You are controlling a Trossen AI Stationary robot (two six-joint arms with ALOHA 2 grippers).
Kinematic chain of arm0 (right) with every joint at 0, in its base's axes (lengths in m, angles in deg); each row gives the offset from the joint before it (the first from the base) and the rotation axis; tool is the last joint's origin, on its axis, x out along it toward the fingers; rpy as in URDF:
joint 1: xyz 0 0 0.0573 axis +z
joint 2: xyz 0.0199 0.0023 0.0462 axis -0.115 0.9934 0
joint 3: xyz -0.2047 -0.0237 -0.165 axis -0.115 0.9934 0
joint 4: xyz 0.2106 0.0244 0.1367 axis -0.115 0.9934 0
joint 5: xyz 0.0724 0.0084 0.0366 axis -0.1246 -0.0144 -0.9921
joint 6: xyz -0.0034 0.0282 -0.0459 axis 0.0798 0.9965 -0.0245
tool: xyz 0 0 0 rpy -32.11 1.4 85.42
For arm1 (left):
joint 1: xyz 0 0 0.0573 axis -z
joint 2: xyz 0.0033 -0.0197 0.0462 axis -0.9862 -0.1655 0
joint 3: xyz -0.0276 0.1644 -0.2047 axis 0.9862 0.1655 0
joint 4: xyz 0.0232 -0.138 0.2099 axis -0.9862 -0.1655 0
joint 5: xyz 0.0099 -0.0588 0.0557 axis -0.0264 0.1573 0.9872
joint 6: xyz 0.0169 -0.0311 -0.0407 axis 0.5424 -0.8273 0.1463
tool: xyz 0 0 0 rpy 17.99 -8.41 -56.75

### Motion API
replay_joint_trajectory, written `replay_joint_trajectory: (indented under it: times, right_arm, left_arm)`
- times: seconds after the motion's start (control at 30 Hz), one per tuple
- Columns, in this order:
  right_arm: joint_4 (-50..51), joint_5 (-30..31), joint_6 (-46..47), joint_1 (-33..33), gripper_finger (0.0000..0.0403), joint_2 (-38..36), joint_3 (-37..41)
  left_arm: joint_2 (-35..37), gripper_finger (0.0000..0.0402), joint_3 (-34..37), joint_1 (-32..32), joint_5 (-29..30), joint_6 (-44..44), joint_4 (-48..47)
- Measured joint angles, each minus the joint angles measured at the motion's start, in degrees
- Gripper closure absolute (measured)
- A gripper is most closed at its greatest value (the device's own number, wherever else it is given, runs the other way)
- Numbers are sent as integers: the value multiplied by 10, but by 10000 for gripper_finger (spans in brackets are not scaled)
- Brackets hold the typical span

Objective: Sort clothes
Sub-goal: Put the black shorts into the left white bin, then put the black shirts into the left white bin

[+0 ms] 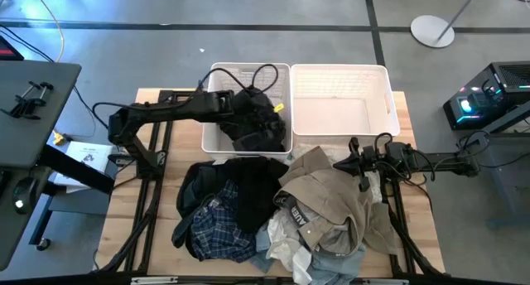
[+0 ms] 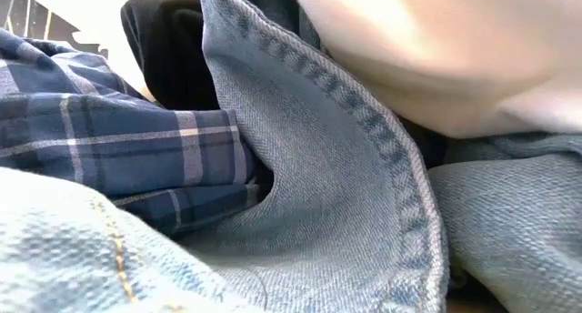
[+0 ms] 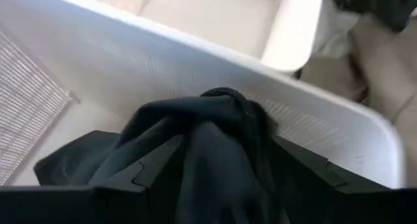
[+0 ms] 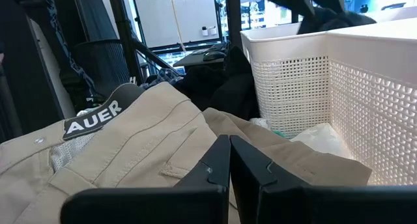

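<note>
The step in hand looks like the drop of a dark item: the left gripper (image 1: 247, 103) hangs over the left white basket (image 1: 217, 78) with its jaws parted, and a black garment (image 3: 215, 139) lies draped between its fingers, sagging into that basket. The right gripper (image 4: 229, 160), jaws closed and empty, waits low over the khaki trousers (image 1: 331, 198) in the clothes pile just in front of the baskets; the right basket (image 1: 383, 78) holds nothing. Next, I judge, the left arm must lift clear so the cloth slides off, then return to the pile.
</note>
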Motion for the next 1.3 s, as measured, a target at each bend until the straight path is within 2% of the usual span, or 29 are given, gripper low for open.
replay_joint_trajectory:
  times: [0.13, 0.27, 0.4, 0.53, 0.63, 0.8, 0.93, 1.07, 1.3]
  right_arm:
    - [0, 0, 0, 0, 402, 0, 0]
    - [0, 0, 0, 0, 402, 0, 0]
    - [0, 0, 0, 0, 402, 0, 0]
    - [0, 0, 0, 0, 402, 0, 0]
    - [0, 0, 0, 0, 402, 0, 0]
    - [0, 0, 0, 0, 402, 0, 0]
    - [0, 0, 0, 0, 402, 0, 0]
    - [0, 0, 0, 0, 402, 0, 0]
    - [0, 0, 0, 0, 402, 0, 0]
  left_arm:
    - [26, 192, 0, 19, 16, 0, -1]
    - [53, 201, 0, 52, 62, 7, -1]
    - [77, 210, 9, 100, 78, 93, 7]
    - [127, 222, 69, 146, 132, 112, 69]
    - [181, 232, 132, 173, 185, 99, 82]
    - [276, 242, 240, 226, 248, 8, 80]
    - [327, 247, 297, 271, 281, -50, 71]
    - [341, 257, 307, 348, 270, 35, 75]
    - [300, 274, 306, 493, 281, 210, 212]
